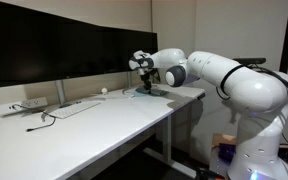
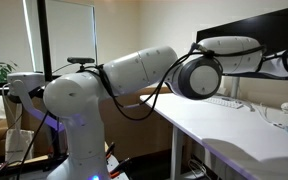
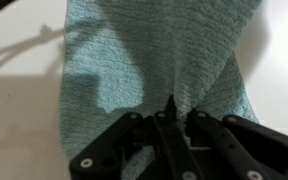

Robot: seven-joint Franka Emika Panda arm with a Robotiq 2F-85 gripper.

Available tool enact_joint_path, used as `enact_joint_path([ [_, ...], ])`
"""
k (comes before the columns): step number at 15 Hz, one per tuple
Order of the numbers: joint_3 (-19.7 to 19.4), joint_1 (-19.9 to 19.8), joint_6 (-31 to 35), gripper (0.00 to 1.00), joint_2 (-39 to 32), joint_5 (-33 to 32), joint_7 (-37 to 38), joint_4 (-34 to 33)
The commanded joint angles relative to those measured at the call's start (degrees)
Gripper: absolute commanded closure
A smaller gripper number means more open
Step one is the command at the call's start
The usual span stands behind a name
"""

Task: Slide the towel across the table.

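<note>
Teal terry towel [image 3: 149, 60] on white table [image 3: 19, 115], its raised fold clamped tight in the end effector [image 3: 172, 110]

White table [image 1: 104, 125] w/ teal towel [image 3: 154, 60], monitors [image 1: 64, 45], keyboard [image 1: 79, 108].

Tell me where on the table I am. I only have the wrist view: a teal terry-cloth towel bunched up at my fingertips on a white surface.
Observer: In an exterior view the teal terry-cloth towel lies at the end of the long white table nearest the robot's base, with the gripper right above it.
Operator: What is behind it?
Observer: A wide black monitor stands along the table's back edge, and its end is just behind the towel.
Operator: What lies further along the table?
Observer: What looks like a flat white keyboard sits in front of the monitor, some way from the towel.
</note>
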State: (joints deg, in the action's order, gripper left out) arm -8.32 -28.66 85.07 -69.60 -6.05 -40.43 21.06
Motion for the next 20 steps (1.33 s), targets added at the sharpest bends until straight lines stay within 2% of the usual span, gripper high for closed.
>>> enact_joint_path([
  [1, 0.73, 3.90, -1.32, 0.91, 0.02, -1.64, -4.65, 2.57],
  [5, 0.68, 8.84, -3.15, 0.91, -0.31, -3.56, -9.74, 2.74],
  [20, 4.10, 31.05, -8.56, 0.91, -0.55, -3.49, -7.21, 3.33],
])
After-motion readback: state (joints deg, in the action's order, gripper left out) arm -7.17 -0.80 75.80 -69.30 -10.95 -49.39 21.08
